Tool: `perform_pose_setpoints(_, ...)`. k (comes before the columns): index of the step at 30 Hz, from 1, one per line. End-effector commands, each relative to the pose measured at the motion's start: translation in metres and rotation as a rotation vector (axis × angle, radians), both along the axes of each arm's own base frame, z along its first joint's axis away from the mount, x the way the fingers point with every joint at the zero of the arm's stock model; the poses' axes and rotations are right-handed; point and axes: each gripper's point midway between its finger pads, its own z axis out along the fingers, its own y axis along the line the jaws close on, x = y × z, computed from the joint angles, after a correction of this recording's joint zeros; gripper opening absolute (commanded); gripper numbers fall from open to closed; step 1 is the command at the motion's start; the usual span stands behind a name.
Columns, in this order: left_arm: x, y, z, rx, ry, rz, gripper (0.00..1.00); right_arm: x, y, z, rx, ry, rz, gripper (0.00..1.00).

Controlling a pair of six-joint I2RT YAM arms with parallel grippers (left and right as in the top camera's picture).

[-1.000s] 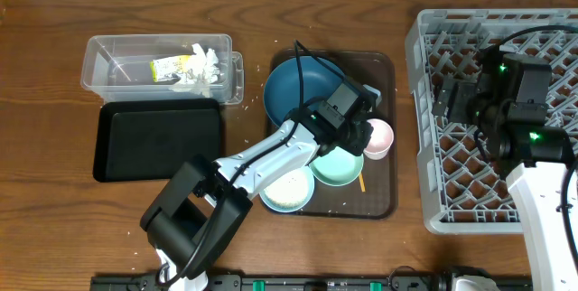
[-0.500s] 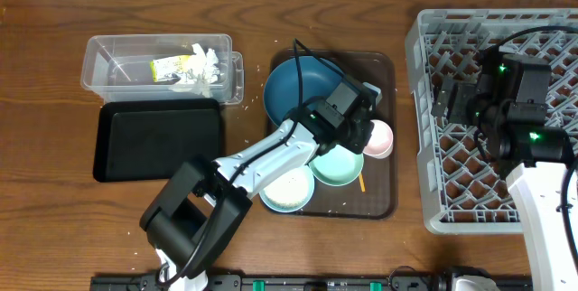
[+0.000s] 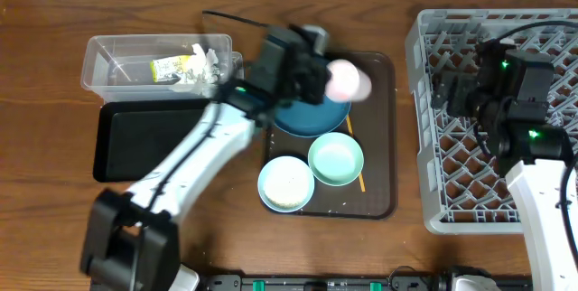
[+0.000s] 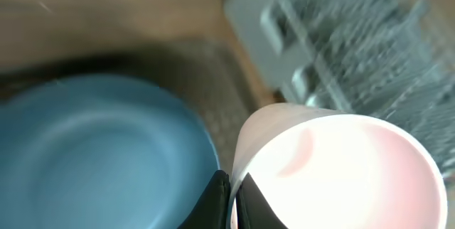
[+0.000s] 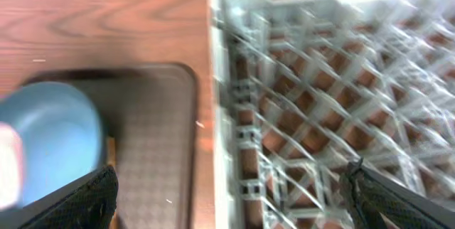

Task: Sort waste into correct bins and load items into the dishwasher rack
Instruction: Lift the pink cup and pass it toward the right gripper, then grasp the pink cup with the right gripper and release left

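**Overhead and wrist views: cup in transit.** The small pink-white cup (image 3: pixel 347 79) is held clear of the brown serving tray (image 3: pixel 379 187), above that tray's far edge, beside the dark-blue dish (image 3: pixel 312 115). It is pinched at its rim by the left gripper (image 3: pixel 323 74). In the left wrist view the two fingers are pressed together on the cup wall, and the cup's mouth is turned toward the wrist camera.

The dishwasher rack (image 3: pixel 423 164) lies to the right of the cup, along the desk's right edge, with bare wood between it and the serving tray. No dish is seen among its pegs. The right gripper (image 3: pixel 452 92) hangs over the rack's left part, spread wide and carrying nothing. It is therefore judged the nearer arm to the rack, though the cup is in the left.

On the serving tray, the mint-green bowl (image 3: pixel 336 159) and the white bowl (image 3: pixel 286 183) are set side by side near the front edge. The yellow-orange stick (image 3: pixel 359 178) is laid front to back just right of the green bowl.

At the desk's far left, the clear tub (image 3: pixel 117 56) holds crumpled tissues (image 3: pixel 204 65) and the yellow-green wrapper (image 3: pixel 170 68). Nothing is discernible in the black tray (image 3: pixel 158 137) in front of it.
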Motion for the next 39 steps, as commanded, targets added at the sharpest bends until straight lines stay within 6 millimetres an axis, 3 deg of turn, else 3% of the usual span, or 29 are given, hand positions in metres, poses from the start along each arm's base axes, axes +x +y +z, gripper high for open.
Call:
perform_pose_setpoints(1, 0.003, 0.017, 0.023, -0.206, 0.114, -0.03, 0.06, 0.004, 0.052, 0.013, 0.087, -0.074, 0.338, 0.99)
perform_pose_setpoints(3, 0.007, 0.035, 0.029, -0.281, 0.163, -0.029, 0.06, -0.002, 0.083, 0.021, 0.149, -0.135, 0.551, 0.99)
perform_pose_setpoints(6, 0.008, 0.055, 0.041, -0.371, 0.195, -0.054, 0.06, -0.014, 0.113, 0.034, 0.246, -0.215, 0.772, 0.99)
perform_pose_setpoints(11, 0.001, 0.058, 0.063, -0.473, 0.196, -0.146, 0.06, -0.029, 0.147, 0.051, 0.371, -0.332, 1.026, 0.99)
perform_pose_setpoints(20, -0.019, 0.032, 0.073, -0.509, 0.213, -0.262, 0.06, -0.028, 0.179, 0.049, 0.355, -0.38, 1.131, 0.99)
perform_pose_setpoints(26, -0.033, 0.019, 0.077, -0.525, 0.232, -0.332, 0.06, -0.028, 0.19, 0.057, 0.324, -0.439, 1.17, 0.95)
perform_pose_setpoints(33, -0.035, 0.016, 0.077, -0.527, 0.237, -0.342, 0.06, -0.033, 0.203, 0.063, 0.319, -0.473, 1.216, 0.95)
perform_pose_setpoints(39, -0.035, 0.016, 0.078, -0.53, 0.243, -0.341, 0.06, -0.036, 0.212, 0.068, 0.307, -0.51, 1.249, 0.87)
